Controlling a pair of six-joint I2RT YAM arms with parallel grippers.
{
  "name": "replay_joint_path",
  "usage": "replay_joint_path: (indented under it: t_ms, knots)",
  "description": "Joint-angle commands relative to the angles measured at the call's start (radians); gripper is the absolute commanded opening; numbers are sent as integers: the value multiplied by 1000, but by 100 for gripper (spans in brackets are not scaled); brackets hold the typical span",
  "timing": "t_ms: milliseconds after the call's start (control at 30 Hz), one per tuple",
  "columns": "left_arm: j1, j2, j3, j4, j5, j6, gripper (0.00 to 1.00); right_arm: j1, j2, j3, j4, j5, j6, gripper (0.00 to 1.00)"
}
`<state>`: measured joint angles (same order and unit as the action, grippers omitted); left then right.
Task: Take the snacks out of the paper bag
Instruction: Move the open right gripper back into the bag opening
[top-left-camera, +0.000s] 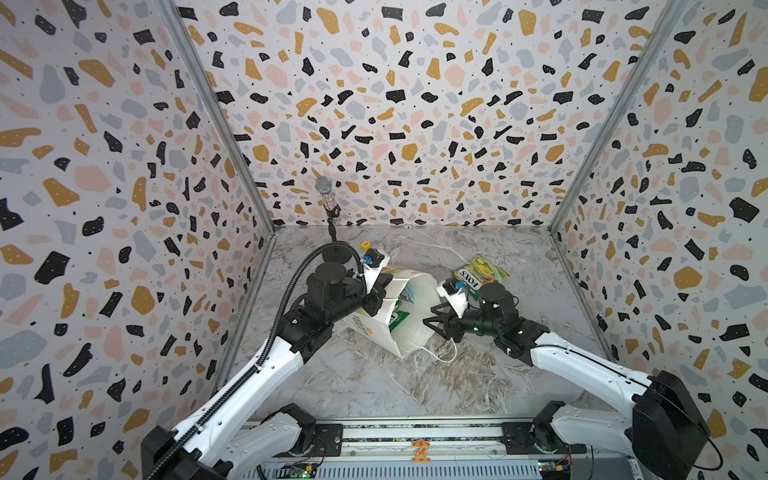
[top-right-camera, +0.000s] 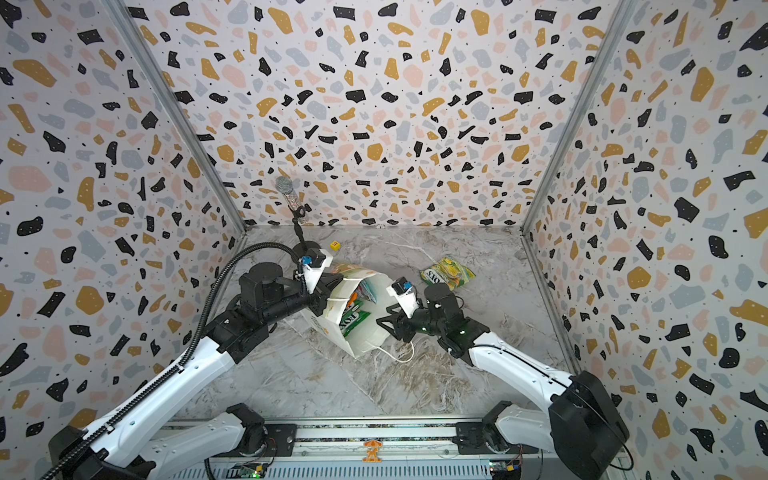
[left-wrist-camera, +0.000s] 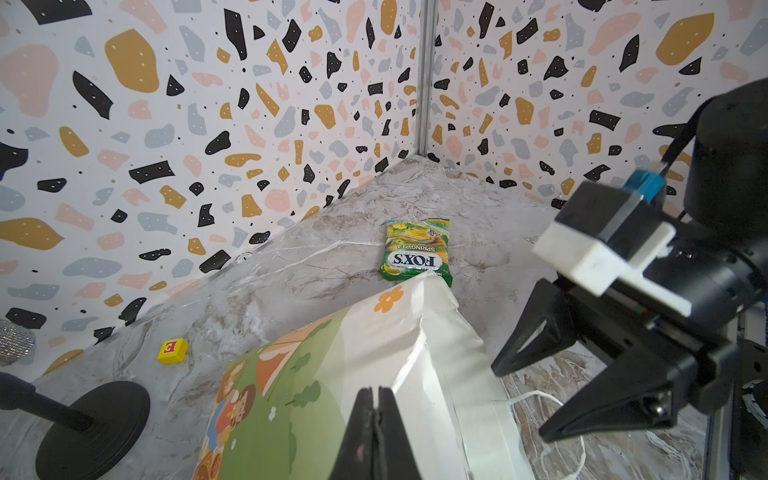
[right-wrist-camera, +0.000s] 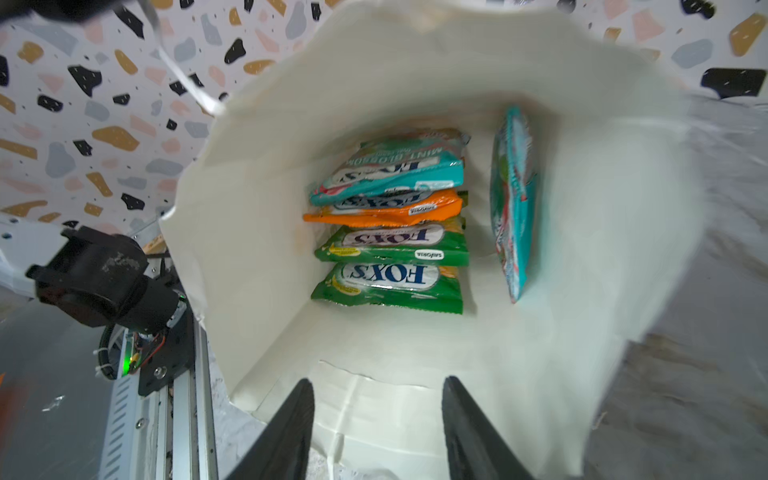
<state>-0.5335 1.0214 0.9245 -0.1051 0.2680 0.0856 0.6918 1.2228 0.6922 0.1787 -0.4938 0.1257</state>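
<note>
Tipped on its side on the grey marble-patterned desk (top-left-camera: 374, 386): a tall white paper bag (top-left-camera: 415, 303) with green-and-orange cartoon print, a small orange flower and white cord handles. Mouth gaping toward the right arm in both top views.

Pressed flat together with no gap, clamped on the bag's upper rim and holding the mouth open: the black left fingers (left-wrist-camera: 376, 415). Same left fingers (top-left-camera: 376, 301) at the bag's left edge in a top view.

Parted about halfway, gripping nothing, poised right at the bag's mouth with tips over its lower lip: the black right fingers (right-wrist-camera: 291, 424).

Deep inside against the bag's bottom, seen from the right wrist, four flat glossy "FOX'S" packs stacked face to face: teal pouch (right-wrist-camera: 390, 174), orange pouch (right-wrist-camera: 386, 210), green pouch (right-wrist-camera: 395, 245), second green pouch (right-wrist-camera: 390, 282). Standing on edge apart from the stack, near the opposite inner wall: a teal-and-red pouch (right-wrist-camera: 513, 199).

Already out, flat on the desk toward the back right, near the bag but not touching: a green-yellow pouch (top-left-camera: 482, 272) marked "SPRING TEA".

Near the back wall: a small yellow cube (top-left-camera: 365, 246) with a red letter, just beside a silver-headed microphone (top-left-camera: 324, 191) on a black round-based stand.
</note>
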Motion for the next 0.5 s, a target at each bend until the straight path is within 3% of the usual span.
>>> replay_joint_path:
  t_ms: [0,467]
  knots:
    - [-3,-7,5,12,-3,4,0,47,37,56,1,87,-44,52]
    - [-3,-7,5,13,8,3,0,160,266,184,-5,399,-93,51]
